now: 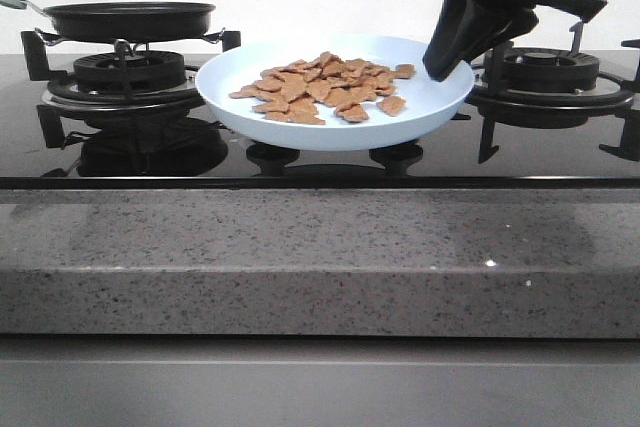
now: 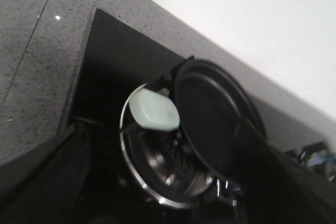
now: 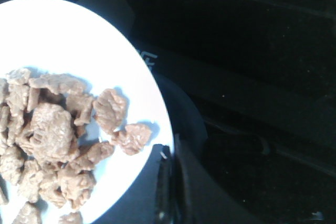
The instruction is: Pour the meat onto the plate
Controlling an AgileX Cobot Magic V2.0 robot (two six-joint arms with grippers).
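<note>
From the front, the pale-blue plate [image 1: 335, 92] is held above the middle of the black stove top [image 1: 300, 162], between the two burners. The meat [image 1: 325, 87] lies on it in a flat heap of small orange-brown slices, spread across the middle toward the plate's left side. The right gripper [image 1: 447, 69] comes down from the top right, and its dark fingers pinch the plate's right rim. A black frying pan [image 1: 130, 19] rests on the left burner [image 1: 125, 82], near the back left corner of the stove top. The right burner [image 1: 550, 77] stands behind the gripper. A grey speckled counter [image 1: 320, 257] runs along the front.

From the left wrist, the frying pan [image 2: 212, 119] sits on its burner, and its pale green handle [image 2: 153, 110] points out over the ring. The left gripper's dark fingers [image 2: 42, 177] are blurred, but the gripper is open.

From the right wrist, the plate [image 3: 79, 45] fills one side, with the meat [image 3: 58, 140] piled on it. The right gripper's fingers [image 3: 170, 182] are clamped on the plate's rim, just beside the nearest slices.
</note>
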